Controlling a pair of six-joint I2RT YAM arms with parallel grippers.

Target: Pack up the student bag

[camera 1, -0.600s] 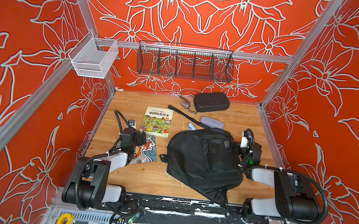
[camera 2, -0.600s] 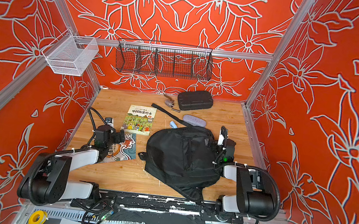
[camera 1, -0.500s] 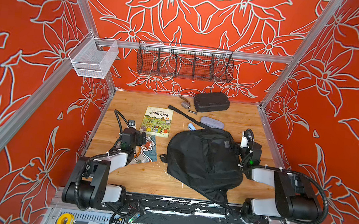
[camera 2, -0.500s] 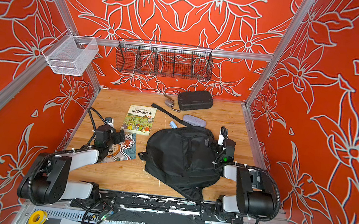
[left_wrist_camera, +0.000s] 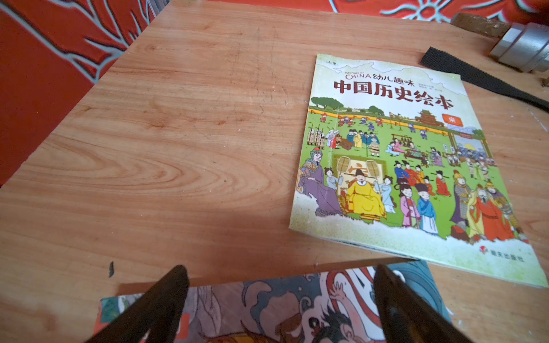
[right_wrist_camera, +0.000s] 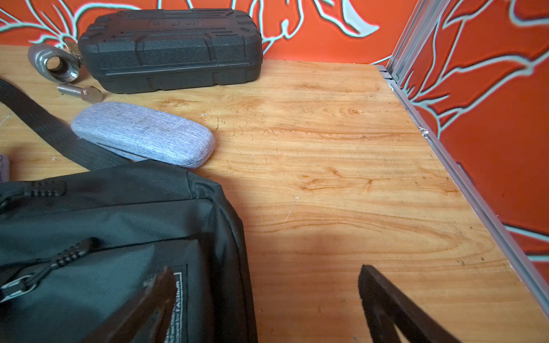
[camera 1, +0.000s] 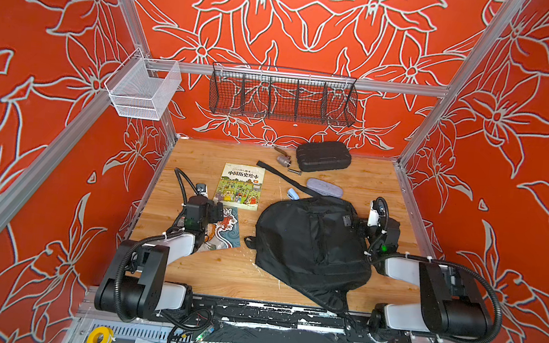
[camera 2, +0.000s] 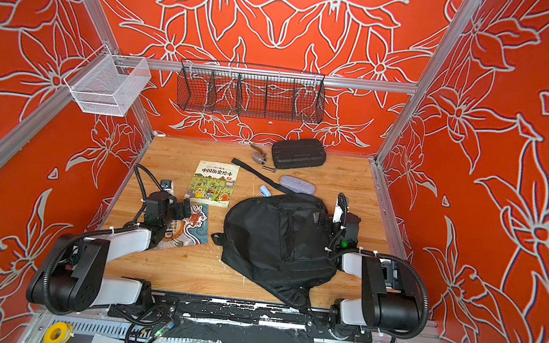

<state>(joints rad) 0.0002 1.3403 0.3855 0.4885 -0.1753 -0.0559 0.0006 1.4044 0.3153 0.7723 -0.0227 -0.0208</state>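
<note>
jaws released on both, nothing held. bag (camera 1: 310, 245) laid flat; left gripper (left_wrist_camera: 280, 268) over book (left_wrist_camera: 267, 308) left of bag, right gripper (right_wrist_camera: 266, 268) at bag's label (right_wrist_camera: 176, 297). zip (right_wrist_camera: 64, 258) should be opened first, fabric pinned.

The student bag (camera 1: 310, 249), a large soft black fabric backpack, lies flat and slumped on the wooden tabletop (camera 1: 198, 157), right of centre in both top views. Its front pocket (camera 2: 297, 237) faces up, with a small rectangular label patch (right_wrist_camera: 176, 292) at one corner. Ribbed black zip pulls (right_wrist_camera: 69, 254) lie on the fabric. A padded strap (camera 1: 331, 298) trails to the near edge.
</note>
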